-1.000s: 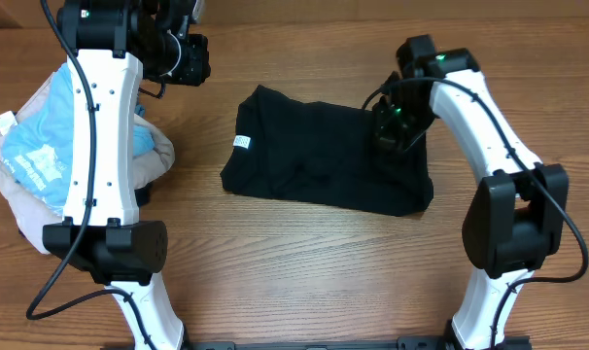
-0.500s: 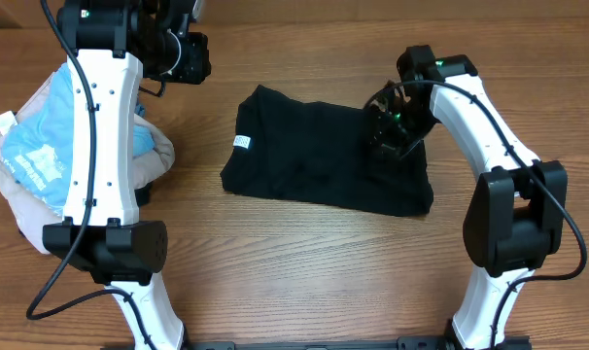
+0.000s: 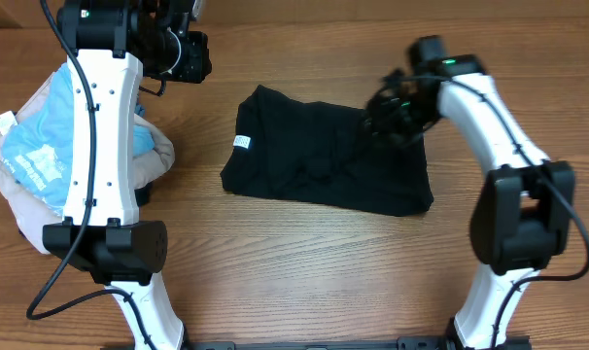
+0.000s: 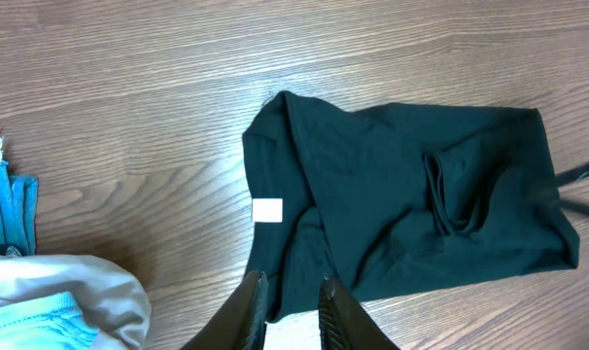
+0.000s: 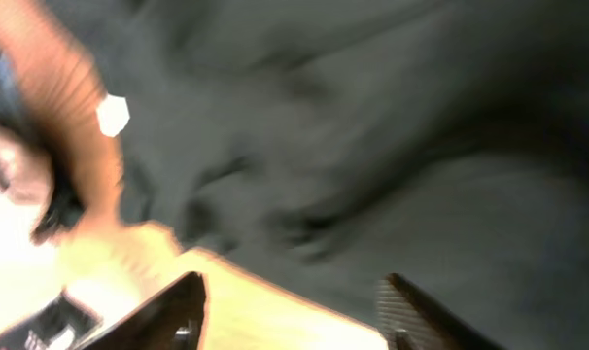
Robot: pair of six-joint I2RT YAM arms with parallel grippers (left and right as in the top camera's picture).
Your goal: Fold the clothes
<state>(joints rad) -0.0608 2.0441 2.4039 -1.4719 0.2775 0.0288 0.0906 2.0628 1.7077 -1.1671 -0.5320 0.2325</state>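
**A:** Where's the black shirt (image 3: 324, 160), and how will it handle?

**B:** It lies mid-table (image 3: 324, 277), a rough rectangle on the wood grain. The surface is rumpled, and the white neck label (image 4: 267, 210) shows at its left edge. The fabric looks thin, soft and matte. I'd judge it light and limp, so it will likely sag and drag across the smooth wood rather than keep a crease.

**A:** Where should it be gripped?

**B:** At a corner or along a hem, pinching every layer. A pinch in mid-panel would probably lift only the top layer.

**A:** And the grippers?

**B:** The right gripper (image 5: 293, 287) is over the shirt's far right corner. Its fingers are spread wide with nothing between them, though its own view is blurred. The left gripper (image 4: 291, 287) hangs off toward the far left, its fingers narrow and nearly together, and empty.
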